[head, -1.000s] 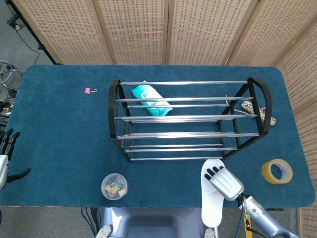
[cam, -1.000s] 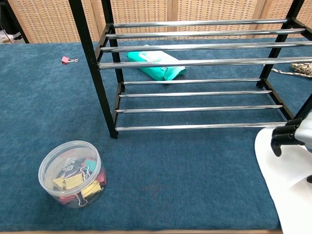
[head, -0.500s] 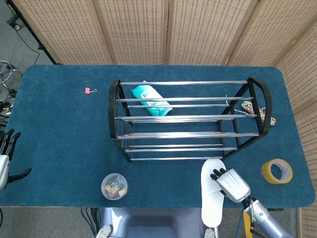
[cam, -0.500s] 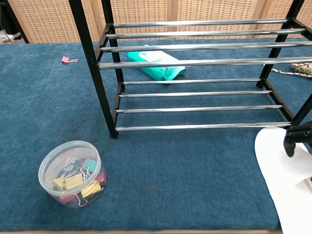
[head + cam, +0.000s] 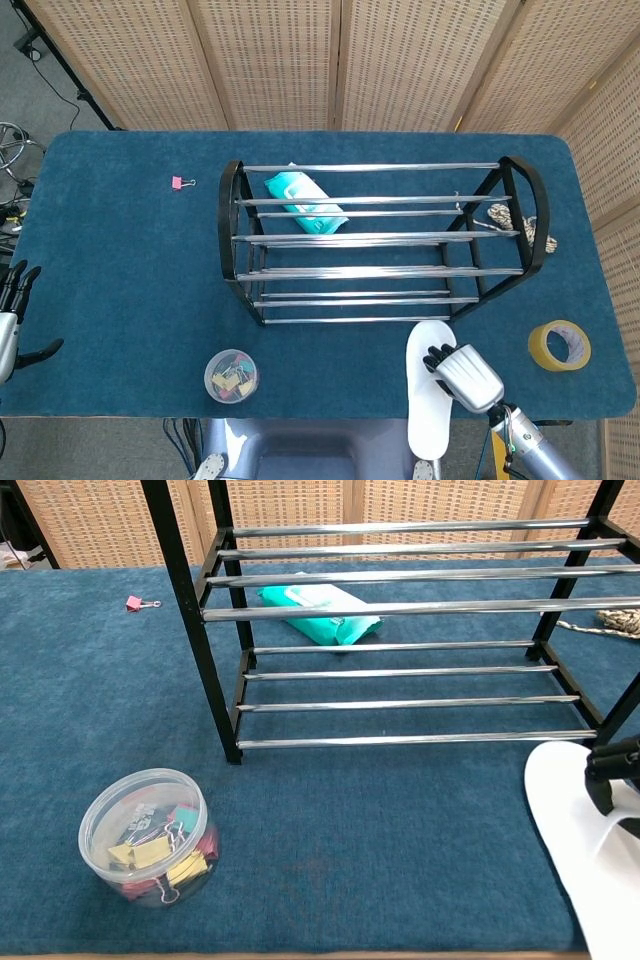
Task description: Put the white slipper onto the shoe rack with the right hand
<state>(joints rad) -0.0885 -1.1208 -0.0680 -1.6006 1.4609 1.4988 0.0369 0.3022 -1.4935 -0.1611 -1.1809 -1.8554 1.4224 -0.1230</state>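
While white slipper lies flat on table just in front of shoe rack, right hand rests on it, fingers curled over slipper; actual grip cannot be told. Left hand far left of rack, fingers spread, holding nothing.

Glossy chrome metal bars on the shoe rack; matt, napped blue cloth over the table; smooth matt white slipper; clear plastic tub.

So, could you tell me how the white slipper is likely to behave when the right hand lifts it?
The white slipper looks thin and flat, so it is probably light and may flex or droop. Part of it overhangs the table edge, which might help the right hand get fingers underneath.
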